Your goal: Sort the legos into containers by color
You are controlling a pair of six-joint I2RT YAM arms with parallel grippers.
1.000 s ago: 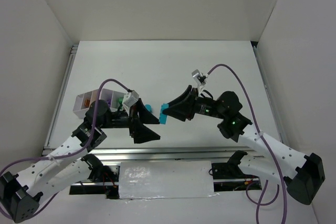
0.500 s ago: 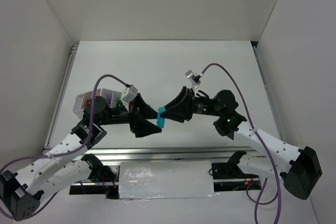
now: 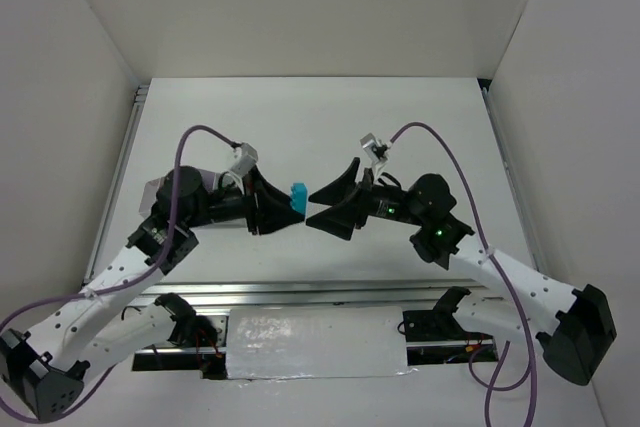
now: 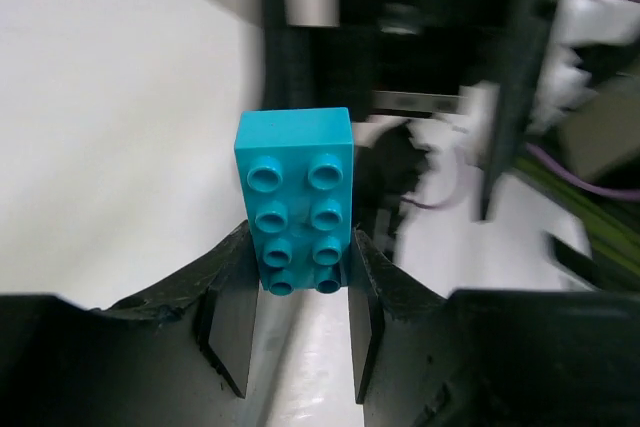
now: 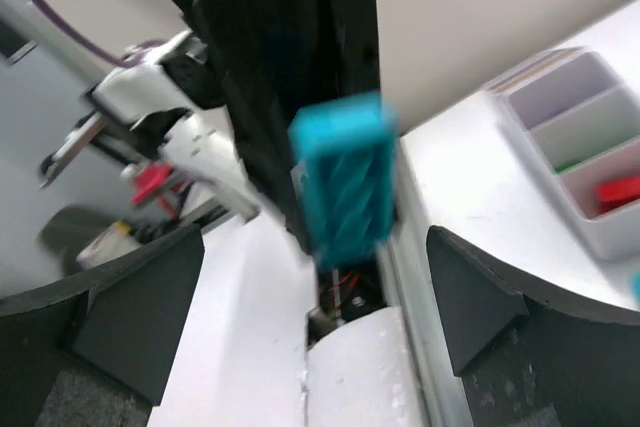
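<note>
Currently, over mid-table (image 3: 400,127), L gripper (image 4: 297,292) pinches teal lego (image 4: 295,182) by its lower end, studs toward its cam, R gripper (image 3: 314,205) just beside it w/ jaws spread wide, holding nothing; white tray (image 5: 603,237) off to L side, red lego (image 5: 620,190) in one compartment.
</note>
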